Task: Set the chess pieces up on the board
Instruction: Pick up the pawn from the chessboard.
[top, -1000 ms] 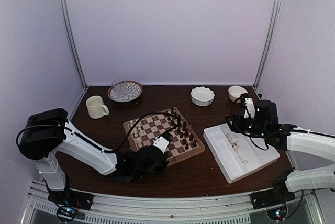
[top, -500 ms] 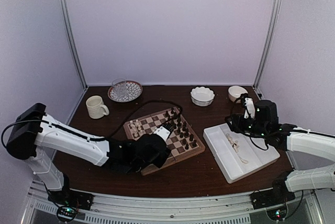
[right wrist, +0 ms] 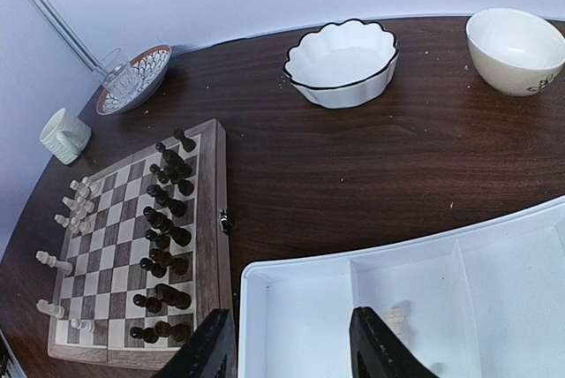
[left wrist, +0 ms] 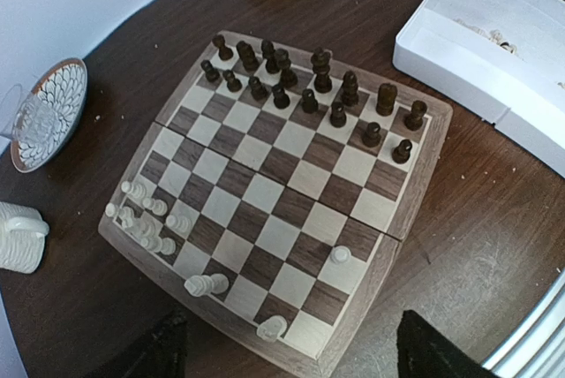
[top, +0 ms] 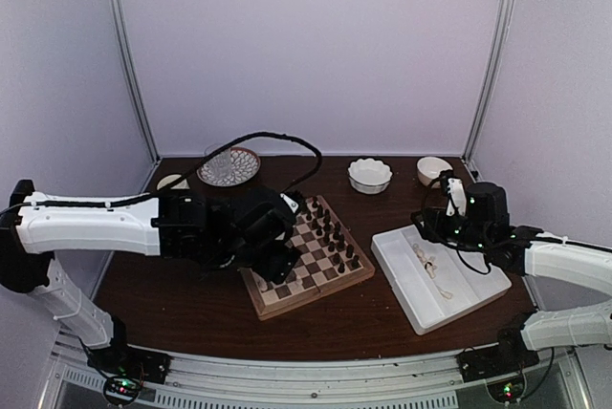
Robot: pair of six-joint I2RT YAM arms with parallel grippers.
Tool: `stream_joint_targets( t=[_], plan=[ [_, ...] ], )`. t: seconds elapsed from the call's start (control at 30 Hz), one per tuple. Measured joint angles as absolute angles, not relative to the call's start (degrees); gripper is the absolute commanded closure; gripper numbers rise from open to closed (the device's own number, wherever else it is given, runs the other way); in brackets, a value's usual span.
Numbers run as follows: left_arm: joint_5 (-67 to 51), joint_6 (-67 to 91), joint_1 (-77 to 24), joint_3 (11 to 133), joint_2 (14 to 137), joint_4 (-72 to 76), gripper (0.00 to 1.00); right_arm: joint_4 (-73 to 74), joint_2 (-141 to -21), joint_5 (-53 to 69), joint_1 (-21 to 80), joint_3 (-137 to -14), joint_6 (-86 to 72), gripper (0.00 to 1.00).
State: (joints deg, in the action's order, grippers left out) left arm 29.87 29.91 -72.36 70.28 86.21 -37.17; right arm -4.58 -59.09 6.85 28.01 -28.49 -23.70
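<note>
The board (left wrist: pixel 415 206) lies under my left gripper (left wrist: pixel 296 356), which hangs open and empty above its near corner. Dark brown pieces (left wrist: pixel 309 86) fill its far side. Cream chess pieces (left wrist: pixel 141 219) cluster at the left edge; one (left wrist: pixel 340 254) stands near the corner, and two others stand upright (left wrist: pixel 205 285) (left wrist: pixel 271 328). From above, the left arm covers the board's (top: pixel 316 291) left part. My right gripper (right wrist: pixel 291 347) is open over the white tray (right wrist: pixel 265 325), where a cream piece (right wrist: pixel 397 316) lies in the middle compartment. More cream pieces (top: pixel 430 261) show in the tray.
A scalloped white bowl (top: pixel 369 175) and a plain bowl (top: pixel 433 170) sit at the back right. A patterned saucer with a glass (top: pixel 229 165) is at the back left, and a white mug (right wrist: pixel 64 135) stands left of the board. The tray (top: pixel 469 294) lies right of the board.
My left arm has risen from the board's front edge and swung back over its left part, and its gripper has opened wide. The right arm has stayed put.
</note>
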Motion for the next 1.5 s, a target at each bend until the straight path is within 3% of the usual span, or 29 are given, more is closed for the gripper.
stream_joint_targets(
  t=[0.27, 0.6, 1.3, 1.5],
  plan=[
    [21.61, 27.99, -69.49, 76.36, 91.46, -44.47, 0.43, -4.58, -59.09, 6.81, 28.01, -28.49, -23.73, 0.52],
    [16.23, 25.85, -64.93, 83.24, 102.83, -47.24, 0.54, -4.60, -59.40, 6.81, 28.01, -28.49, -23.70, 0.52],
    [9.91, 24.12, -62.61, 89.69, 114.78, -48.16, 0.61, -4.58, -59.59, 6.39, 28.01, -28.49, -23.70, 0.52],
    [8.71, 23.90, -62.61, 89.69, 116.16, -48.36, 0.69, -4.58, -60.01, 6.39, 28.01, -28.49, -23.70, 0.51]
  ],
)
